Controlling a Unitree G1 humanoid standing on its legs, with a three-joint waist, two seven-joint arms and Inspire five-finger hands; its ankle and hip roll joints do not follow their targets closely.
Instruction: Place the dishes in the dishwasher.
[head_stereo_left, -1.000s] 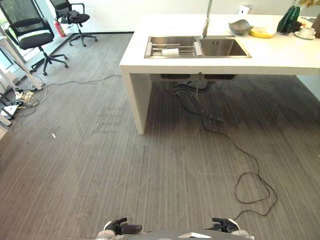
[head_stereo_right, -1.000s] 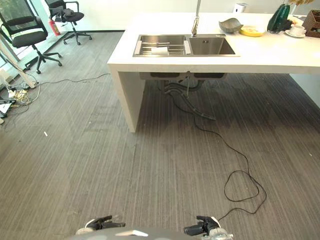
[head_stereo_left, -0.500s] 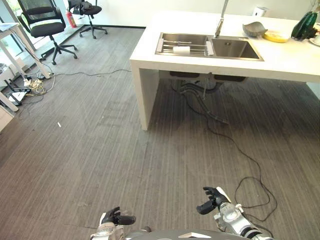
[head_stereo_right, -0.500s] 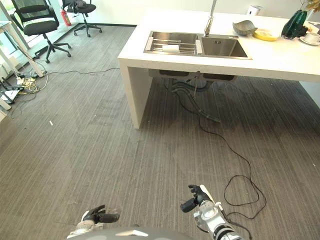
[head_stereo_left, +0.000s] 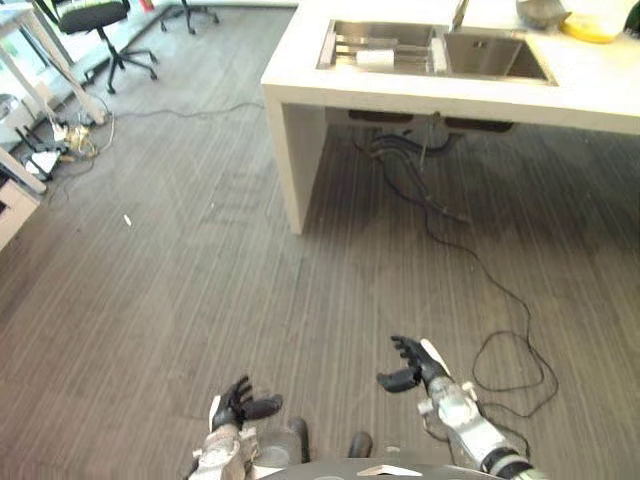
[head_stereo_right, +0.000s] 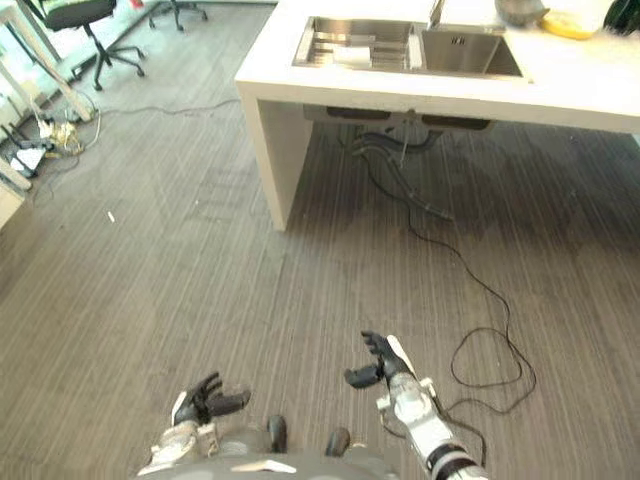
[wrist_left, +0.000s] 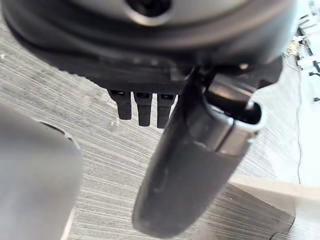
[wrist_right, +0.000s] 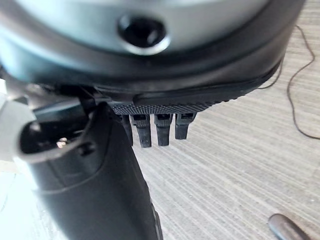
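White counter (head_stereo_left: 420, 88); steel sink (head_stereo_left: 440, 55); grey striped floor (head_stereo_left: 200, 290) (black chair (head_stereo_left: 95, 20)).

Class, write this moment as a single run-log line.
left hand: open, empty, low over floor | right hand: open, empty, raised higher | dishes: grey bowl, yellow dish on counter beyond sink | dishwasher: unseen

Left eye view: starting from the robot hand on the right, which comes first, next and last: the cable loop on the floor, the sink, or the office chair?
From the right robot hand, low over the floor:
1. Cable loop: on the floor just beside the hand, toward the robot's right.
2. Sink: ahead, set in the white counter.
3. Office chair: farthest, in the far left corner.
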